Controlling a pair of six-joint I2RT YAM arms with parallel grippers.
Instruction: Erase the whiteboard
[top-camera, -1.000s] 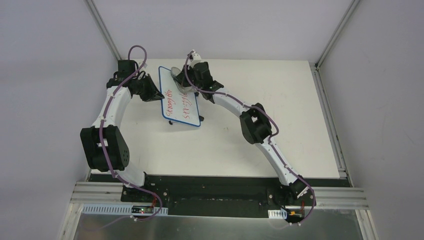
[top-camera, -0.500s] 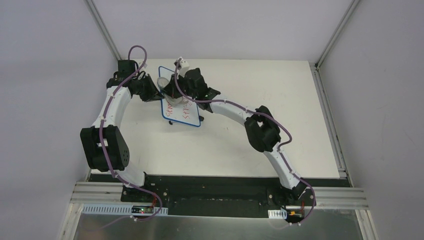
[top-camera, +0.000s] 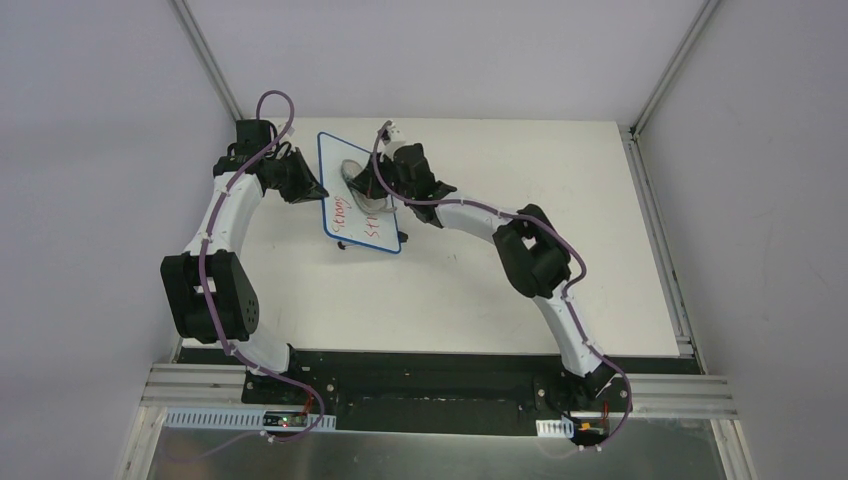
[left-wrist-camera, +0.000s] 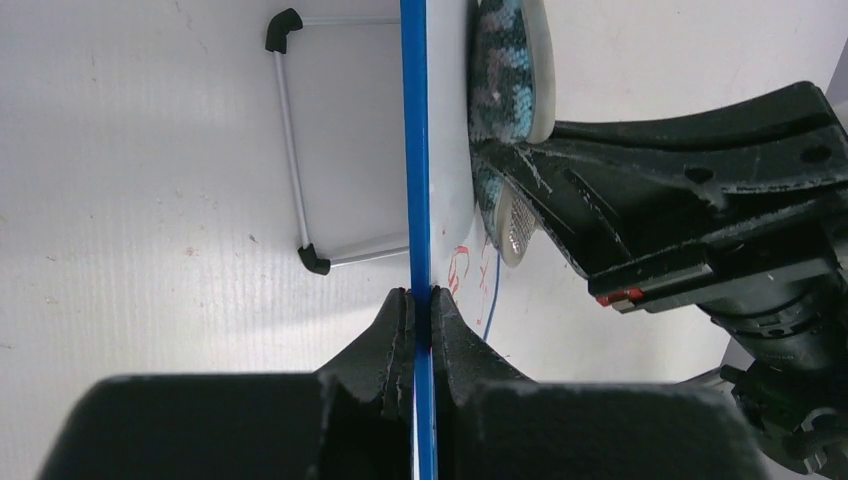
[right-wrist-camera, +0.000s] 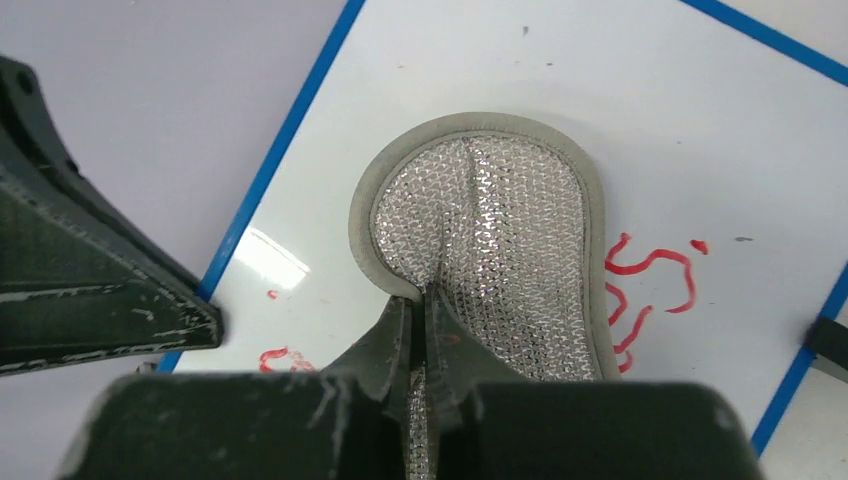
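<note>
The whiteboard (top-camera: 362, 200) is white with a blue rim and stands tilted at the table's far left, with red handwriting on its lower part. My left gripper (top-camera: 318, 189) is shut on its left blue edge (left-wrist-camera: 413, 200). My right gripper (top-camera: 368, 190) is shut on a grey pad with a silver mesh back (right-wrist-camera: 490, 240), which lies flat against the board's face (right-wrist-camera: 700, 130). Red marks (right-wrist-camera: 650, 275) show right of the pad, and smaller ones (right-wrist-camera: 283, 357) to its left. In the left wrist view the pad (left-wrist-camera: 510, 90) presses on the board beside the rim.
The board's wire stand with black feet (left-wrist-camera: 290, 150) rests on the white table (top-camera: 520, 190). Grey walls close in at left and right, and a metal rail (top-camera: 450, 385) runs along the near edge by the arm bases.
My right gripper swept the pad left across the board's top, then back right and a little lower. Less red writing shows in the upper part. The left gripper has not moved.
</note>
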